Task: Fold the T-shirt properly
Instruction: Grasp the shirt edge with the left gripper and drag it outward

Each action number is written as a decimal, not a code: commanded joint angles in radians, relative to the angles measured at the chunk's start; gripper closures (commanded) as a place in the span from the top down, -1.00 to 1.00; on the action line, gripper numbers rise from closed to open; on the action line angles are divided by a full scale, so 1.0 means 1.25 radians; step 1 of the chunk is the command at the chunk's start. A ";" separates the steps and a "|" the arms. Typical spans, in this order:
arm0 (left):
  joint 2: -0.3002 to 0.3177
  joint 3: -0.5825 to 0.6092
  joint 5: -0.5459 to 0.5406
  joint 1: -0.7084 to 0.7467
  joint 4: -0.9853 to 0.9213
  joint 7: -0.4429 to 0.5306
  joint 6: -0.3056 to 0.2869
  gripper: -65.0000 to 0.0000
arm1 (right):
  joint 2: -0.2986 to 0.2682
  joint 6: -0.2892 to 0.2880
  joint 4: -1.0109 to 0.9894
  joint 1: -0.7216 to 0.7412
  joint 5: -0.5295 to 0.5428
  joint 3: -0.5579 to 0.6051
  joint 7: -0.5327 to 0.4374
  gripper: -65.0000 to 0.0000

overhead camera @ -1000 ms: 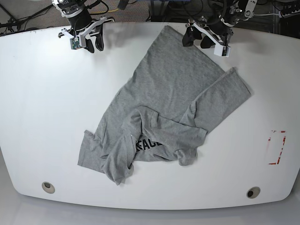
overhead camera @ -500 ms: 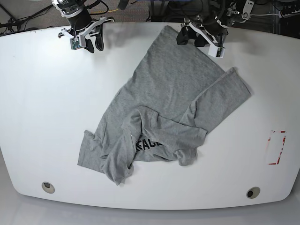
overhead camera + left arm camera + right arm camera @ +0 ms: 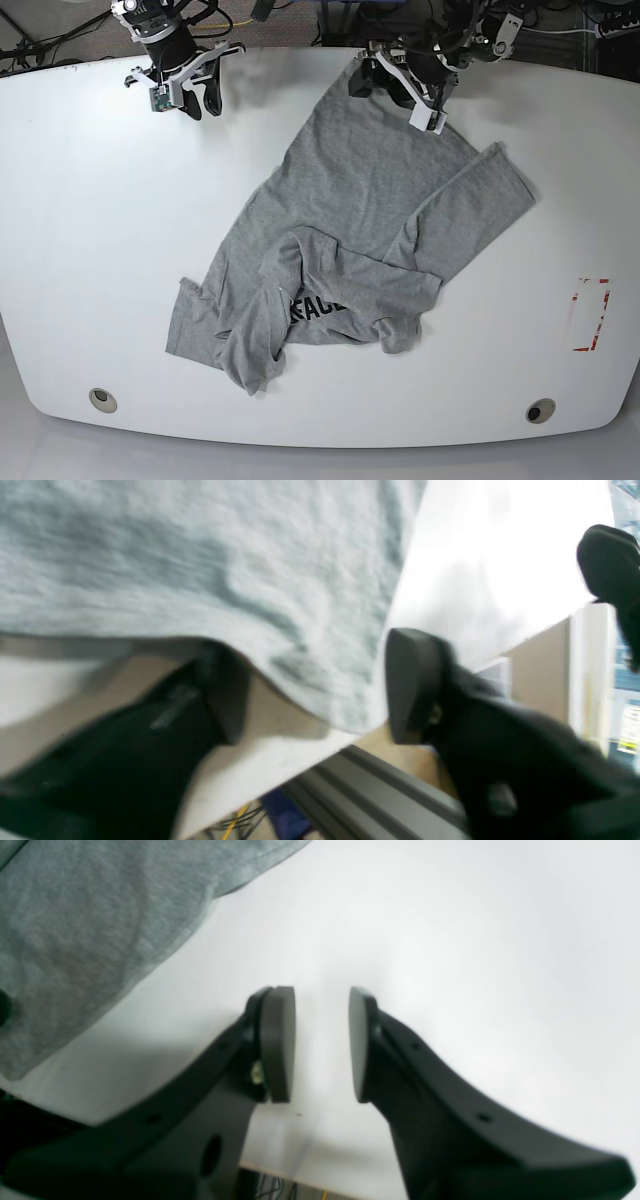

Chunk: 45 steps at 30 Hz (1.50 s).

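1. The T-shirt [image 3: 350, 240] lay crumpled mid-table [image 3: 80, 250], its top corner at the far edge.
2. Left gripper [image 3: 320, 690] straddled that corner, jaws apart; right gripper [image 3: 320, 1045] hung agape, empty.
3. Risk: pads might pinch only the hem's lip and lose the corner.

grey T-shirt [image 3: 370, 200], crumpled, lettering showing
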State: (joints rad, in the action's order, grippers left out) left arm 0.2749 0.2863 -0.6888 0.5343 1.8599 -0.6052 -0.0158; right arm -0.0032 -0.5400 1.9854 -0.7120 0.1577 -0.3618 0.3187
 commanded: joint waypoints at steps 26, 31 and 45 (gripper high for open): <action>0.041 -0.189 -0.013 0.051 0.048 0.070 -0.071 -1.00 | -0.007 -0.008 0.003 0.173 0.017 -0.014 0.159 -0.47; 0.042 -0.282 -0.013 0.107 0.053 0.067 -0.111 -1.00 | -0.007 -0.008 0.001 0.282 0.017 -0.018 0.271 -0.47; 0.042 -0.525 -0.008 0.234 0.050 0.066 -0.222 -1.00 | -0.008 -0.077 -0.093 0.589 0.014 -0.020 0.504 0.09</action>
State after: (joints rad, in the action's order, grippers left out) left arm 0.3187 -0.3393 -0.6899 0.8116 1.9064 -0.5373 -0.2867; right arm -0.0078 -0.6281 1.8885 -0.0059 0.1661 -0.3843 0.9573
